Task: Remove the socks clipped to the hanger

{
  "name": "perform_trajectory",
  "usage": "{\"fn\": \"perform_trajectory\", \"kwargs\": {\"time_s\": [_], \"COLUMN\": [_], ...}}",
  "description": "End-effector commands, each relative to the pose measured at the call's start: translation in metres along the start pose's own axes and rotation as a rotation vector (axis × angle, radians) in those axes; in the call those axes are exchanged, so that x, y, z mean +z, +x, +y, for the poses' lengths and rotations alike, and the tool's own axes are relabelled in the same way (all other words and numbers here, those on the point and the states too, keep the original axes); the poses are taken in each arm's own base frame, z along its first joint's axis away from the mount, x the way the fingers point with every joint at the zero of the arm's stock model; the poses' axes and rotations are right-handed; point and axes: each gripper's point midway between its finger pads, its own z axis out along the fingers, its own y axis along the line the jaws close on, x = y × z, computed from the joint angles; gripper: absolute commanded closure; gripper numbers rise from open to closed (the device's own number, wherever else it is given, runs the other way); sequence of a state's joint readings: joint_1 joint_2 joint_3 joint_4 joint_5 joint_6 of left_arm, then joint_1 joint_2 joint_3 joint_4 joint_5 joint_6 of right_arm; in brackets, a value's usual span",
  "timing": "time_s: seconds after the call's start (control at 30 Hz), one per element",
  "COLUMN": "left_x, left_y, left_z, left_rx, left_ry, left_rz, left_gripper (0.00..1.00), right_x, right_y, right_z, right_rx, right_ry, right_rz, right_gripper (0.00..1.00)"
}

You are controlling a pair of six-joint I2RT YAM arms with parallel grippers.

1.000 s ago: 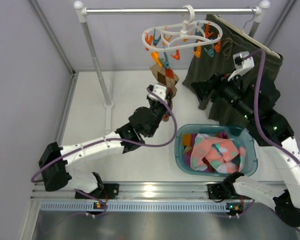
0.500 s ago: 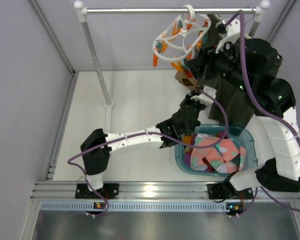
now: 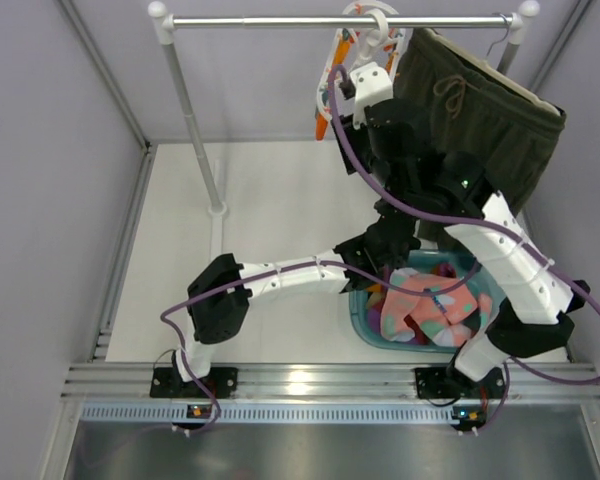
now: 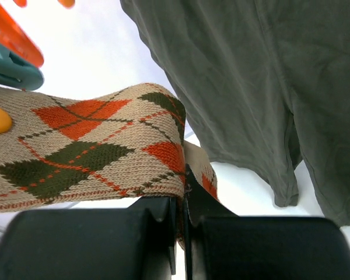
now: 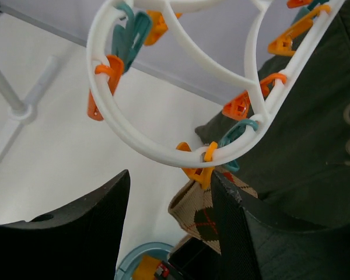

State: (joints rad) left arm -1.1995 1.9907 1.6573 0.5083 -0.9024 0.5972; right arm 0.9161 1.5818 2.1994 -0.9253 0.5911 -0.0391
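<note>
Tan argyle sock (image 4: 93,146) clenched in left gripper (image 4: 184,216) at six o'clock. Right gripper (image 5: 172,182) parted, grasping nothing, white hanger (image 5: 141,149) rim just beyond fingertips at twelve o'clock.

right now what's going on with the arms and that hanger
The left end effector is shut on the argyle sock, which looks still clipped to the hanger on the rail. The right end effector is open, close by the hanger's ring. Other socks already lie in the basket below.

White hanger (image 5: 157,155), orange and teal clips (image 5: 99,87), argyle sock (image 5: 201,219) hanging beneath
</note>
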Motion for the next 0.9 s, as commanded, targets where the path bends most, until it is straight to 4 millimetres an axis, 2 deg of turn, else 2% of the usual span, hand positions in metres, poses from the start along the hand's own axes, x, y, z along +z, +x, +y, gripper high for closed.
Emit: {"fn": "perform_trajectory", "kwargs": {"time_s": [0.0,0.07,0.13,0.2,0.27,0.37,0.67,0.87], "left_x": [0.003,0.004,0.006,0.007,0.006,0.005,-0.002,-0.003], "left_y": [-0.033,-0.033,-0.032,-0.031,-0.031,-0.034,-0.044,-0.048], "left_z": [0.013,0.011,0.009,0.008,0.008,0.01,0.018,0.021], "left_rx": [-0.061,-0.056,-0.051,-0.05,-0.056,-0.072,-0.119,-0.124], "left_ry": [-0.025,-0.022,-0.02,-0.021,-0.018,-0.016,0.002,0.001], "left_rz": [-0.068,-0.069,-0.071,-0.068,-0.07,-0.075,-0.098,-0.105], "left_gripper": [1.0,1.0,1.0,1.0,1.0,1.0,1.0,1.0], "right_x": [-0.014,-0.02,-0.02,-0.016,-0.013,-0.011,-0.001,0.008], "right_y": [-0.002,-0.004,0.003,0.007,0.008,0.001,-0.016,-0.002], "right_z": [-0.019,-0.019,-0.015,-0.011,-0.017,-0.028,-0.03,-0.023], "right_rx": [-0.023,-0.008,-0.009,-0.004,-0.02,-0.027,-0.041,-0.052], "right_ry": [0.165,0.17,0.16,0.167,0.209,0.299,0.369,0.368], "right_rz": [-0.023,-0.044,-0.035,-0.044,-0.051,-0.058,-0.114,-0.079], "right_gripper": [0.44,0.44,0.44,0.44,0.42,0.38,0.41,0.4]}}
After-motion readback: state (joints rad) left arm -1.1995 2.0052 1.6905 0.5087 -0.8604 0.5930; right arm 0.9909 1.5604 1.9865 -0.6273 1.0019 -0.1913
